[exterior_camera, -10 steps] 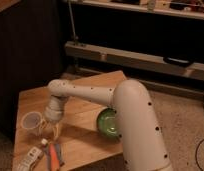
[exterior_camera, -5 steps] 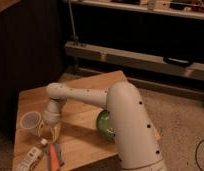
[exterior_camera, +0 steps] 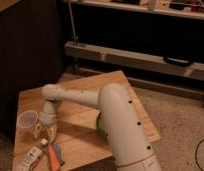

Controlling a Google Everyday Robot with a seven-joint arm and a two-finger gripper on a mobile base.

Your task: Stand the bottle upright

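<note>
The bottle (exterior_camera: 32, 154) is a small whitish plastic bottle lying on its side near the front left corner of the wooden table (exterior_camera: 120, 90). My gripper (exterior_camera: 44, 131) hangs from the white arm just above and behind it, pointing down at the tabletop with its pale fingers (exterior_camera: 51, 131) spread a little. It holds nothing. The gripper is between the translucent cup and the bottle, a short way from the bottle's cap end.
A translucent plastic cup (exterior_camera: 27, 120) stands upright left of the gripper. A flat orange-and-grey item (exterior_camera: 56, 156) lies right of the bottle. A green object (exterior_camera: 99, 123) is partly hidden behind my arm. The table's front and left edges are close.
The arm has swung left and forward, bringing the gripper lower and closer to the bottle. The cup has shifted slightly left; the bottle and orange item have not moved.
</note>
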